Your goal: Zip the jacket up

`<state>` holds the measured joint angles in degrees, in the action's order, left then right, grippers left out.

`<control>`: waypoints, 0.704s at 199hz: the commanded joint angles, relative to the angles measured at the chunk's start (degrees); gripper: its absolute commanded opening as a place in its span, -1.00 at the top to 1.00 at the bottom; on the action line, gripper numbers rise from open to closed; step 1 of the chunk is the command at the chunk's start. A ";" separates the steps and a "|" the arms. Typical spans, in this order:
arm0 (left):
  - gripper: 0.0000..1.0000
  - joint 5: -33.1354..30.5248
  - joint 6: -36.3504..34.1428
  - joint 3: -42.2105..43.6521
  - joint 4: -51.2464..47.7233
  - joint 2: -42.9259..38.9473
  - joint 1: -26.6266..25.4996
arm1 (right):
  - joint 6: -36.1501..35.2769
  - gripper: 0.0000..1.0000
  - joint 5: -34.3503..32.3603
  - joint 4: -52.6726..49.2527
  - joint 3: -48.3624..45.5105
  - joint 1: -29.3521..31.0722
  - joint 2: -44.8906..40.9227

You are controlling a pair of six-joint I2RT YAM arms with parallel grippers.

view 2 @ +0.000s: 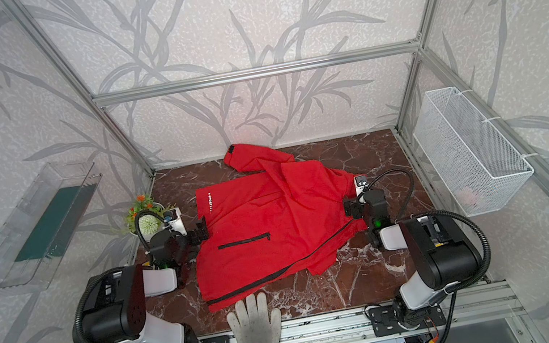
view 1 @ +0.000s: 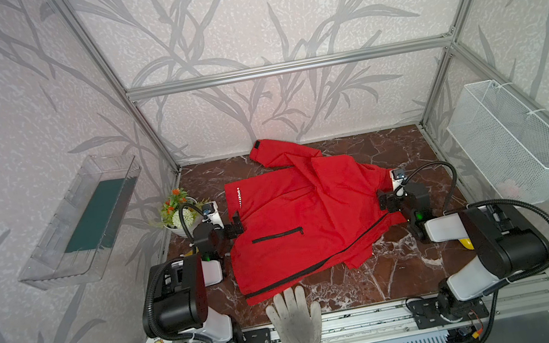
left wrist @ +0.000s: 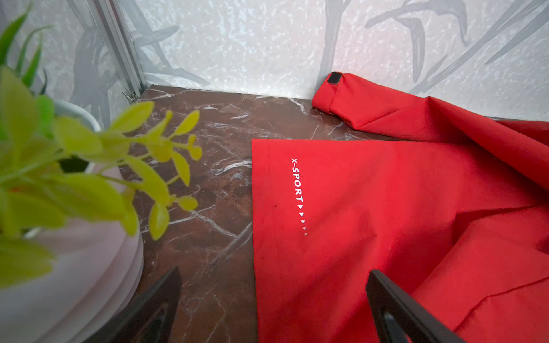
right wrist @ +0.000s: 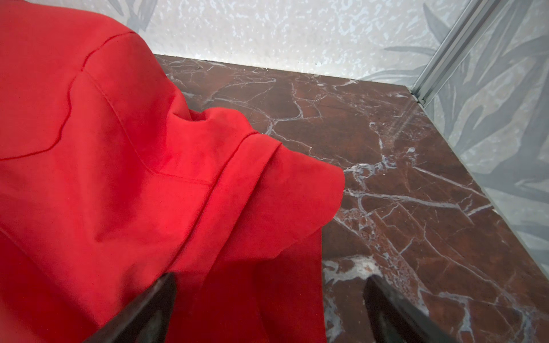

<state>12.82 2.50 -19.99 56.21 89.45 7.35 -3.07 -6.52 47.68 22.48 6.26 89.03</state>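
Jacket (view 1: 297, 222) lettering (left wrist: 298, 190) readable only from left wrist; left fingers (left wrist: 160, 303), right fingers (right wrist: 148, 308) wide, empty.

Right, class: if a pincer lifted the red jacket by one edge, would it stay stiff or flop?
Probably flop: the jacket lies creased and folded over itself, so a lifted edge would likely drape. It seems light, as the cloth looks thin. Pushed, it may slide on the smooth marble table.
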 commanded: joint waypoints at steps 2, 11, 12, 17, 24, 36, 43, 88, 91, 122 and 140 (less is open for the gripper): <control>-0.98 1.17 -0.63 -0.47 0.08 0.14 0.03 | 0.32 -0.98 1.01 -0.86 1.40 -0.46 -0.67; -0.98 1.16 -0.55 -0.35 0.66 0.39 0.11 | 0.26 -0.98 1.26 0.55 0.88 -0.55 -0.56; -0.98 1.20 -0.52 -0.33 0.92 0.47 0.11 | 0.26 -0.98 1.25 0.78 0.80 -0.55 -0.55; -0.98 1.24 -0.33 -0.12 1.70 0.61 0.13 | 0.21 -0.98 1.29 1.66 0.45 -0.55 -0.44; -0.98 0.28 0.21 0.15 1.72 0.39 0.38 | 0.17 -0.98 1.46 2.03 0.21 -0.55 -0.41; -0.98 -9.30 4.14 3.14 6.33 0.12 0.63 | -0.01 -0.98 1.62 1.19 0.39 -0.55 -0.72; -0.98 -13.62 5.54 6.67 12.91 0.28 0.50 | -0.02 -0.98 1.61 0.84 0.55 -0.50 -0.79; -0.98 -10.26 0.36 1.42 1.61 -1.02 -2.59 | -0.01 -0.98 1.61 1.19 0.39 -0.49 -0.73; -0.98 -3.40 -1.53 -0.04 1.28 0.18 -2.56 | -0.07 -0.98 1.60 1.19 0.45 -0.54 -0.71; -0.98 -7.26 0.84 4.28 9.92 0.75 -1.23 | -0.64 -0.98 2.29 0.97 0.55 -0.27 -0.70; -0.98 1.84 -2.77 0.91 1.51 -0.64 -1.28 | -0.75 -0.98 2.15 0.94 0.55 -0.28 -0.70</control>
<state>6.00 3.57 -16.56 61.91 89.43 6.26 -3.18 -4.91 47.68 22.63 5.93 89.03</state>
